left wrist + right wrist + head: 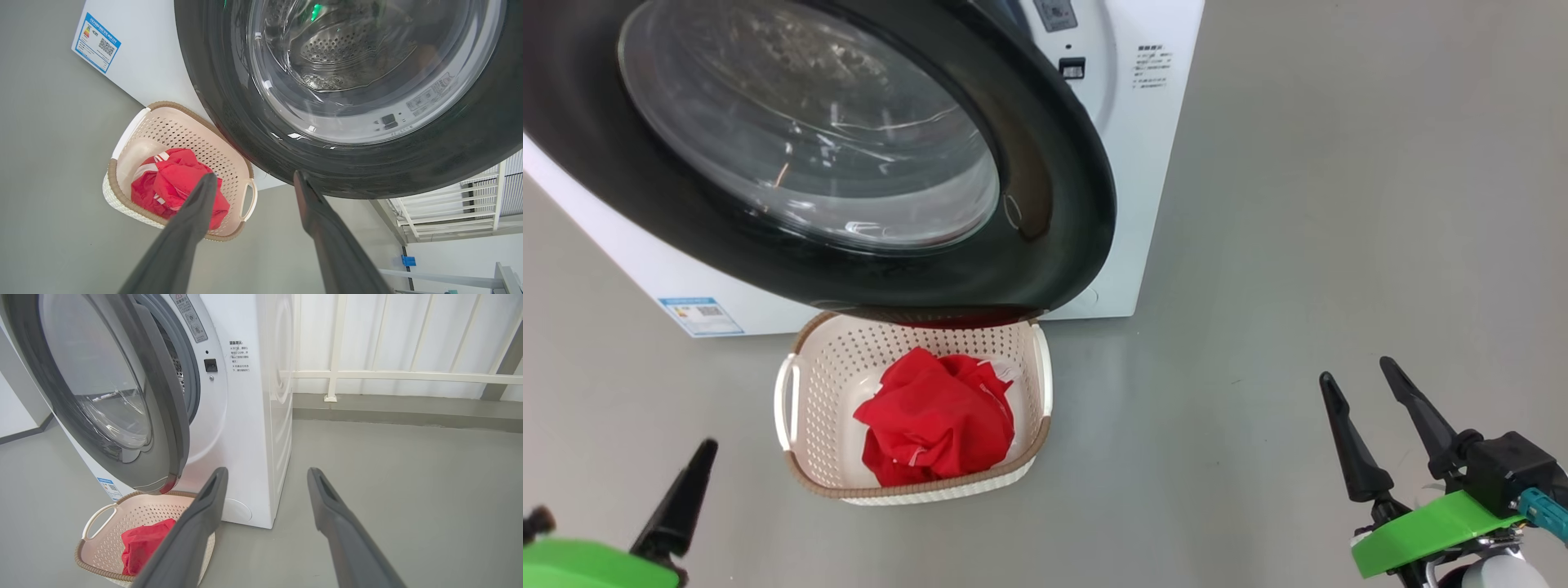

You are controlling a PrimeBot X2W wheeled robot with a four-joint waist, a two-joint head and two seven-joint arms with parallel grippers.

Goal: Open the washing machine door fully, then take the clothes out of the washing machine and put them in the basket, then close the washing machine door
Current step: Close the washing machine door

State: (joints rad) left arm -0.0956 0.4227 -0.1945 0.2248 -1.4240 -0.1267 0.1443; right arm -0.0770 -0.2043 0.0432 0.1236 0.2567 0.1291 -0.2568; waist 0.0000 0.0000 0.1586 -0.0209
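The washing machine door [1045, 204] stands partly ajar, its black rim and glass bowl overhanging the basket [809, 392]. The white washing machine [1152, 163] rises behind it, its grey gasket visible through the gap in the right wrist view. The red clothes [935, 425] lie bunched in the cream basket on the floor. My left gripper [253, 179] is open and empty, low at the left, below the door's rim. My right gripper [1357, 377] is open and empty at the lower right, away from the machine. In the right wrist view the door [163, 416], basket [98, 518] and clothes [143, 543] sit left of my right gripper [265, 475].
Grey floor spreads wide to the right of the machine. A white railing [408, 375] and a low kerb run behind it. A blue label [701, 316] sits low on the machine's front. More white rails [449, 204] show in the left wrist view.
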